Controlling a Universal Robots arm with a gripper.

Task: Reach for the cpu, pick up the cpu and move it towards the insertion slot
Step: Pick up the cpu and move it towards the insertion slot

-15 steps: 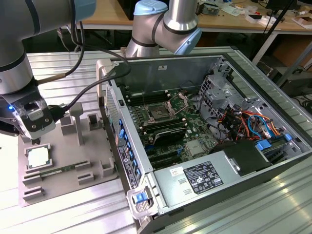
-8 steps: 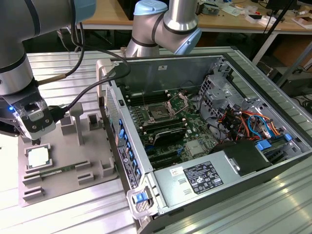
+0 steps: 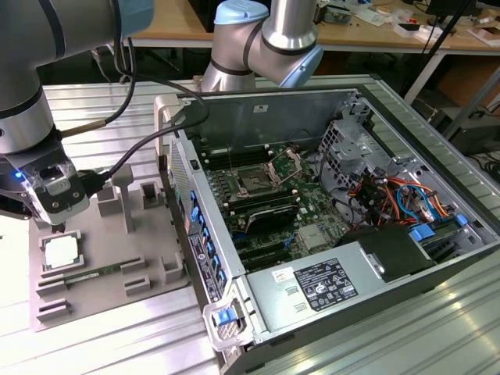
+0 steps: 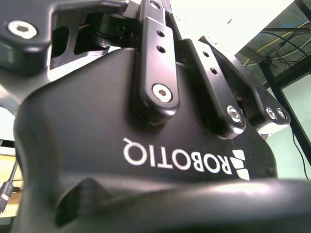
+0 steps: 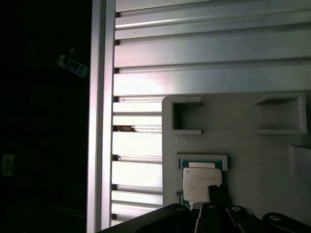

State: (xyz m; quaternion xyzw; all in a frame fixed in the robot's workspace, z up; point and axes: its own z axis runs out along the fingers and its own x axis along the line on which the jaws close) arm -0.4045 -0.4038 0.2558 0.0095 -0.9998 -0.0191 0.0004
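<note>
Hand: the black robot hand (image 3: pixel 56 225) hung just above the cpu at the exterior view's left; it was fully shut, and gripped nothing.
Cpu: the small flat whitish-silver square cpu (image 3: pixel 62 251) lay in a pocket of the grey fixture plate (image 3: pixel 101 242); in the first wrist view (image 5: pixel 199 182) a dark part of the hand overlapped one corner.
Slot: the square, dark, silver-framed insertion slot (image 3: pixel 254 185) sat on the green motherboard (image 3: pixel 312 195) inside the open grey computer case (image 3: pixel 273 98), well apart from the cpu.
In the way: the case's near side wall stood between plate and slot.
Nearby: a long thin green memory stick (image 3: pixel 86 275) lay just beside the cpu.
Desk: the ribbed aluminium desk (image 3: pixel 117 344) carried the plate and the case.
</note>
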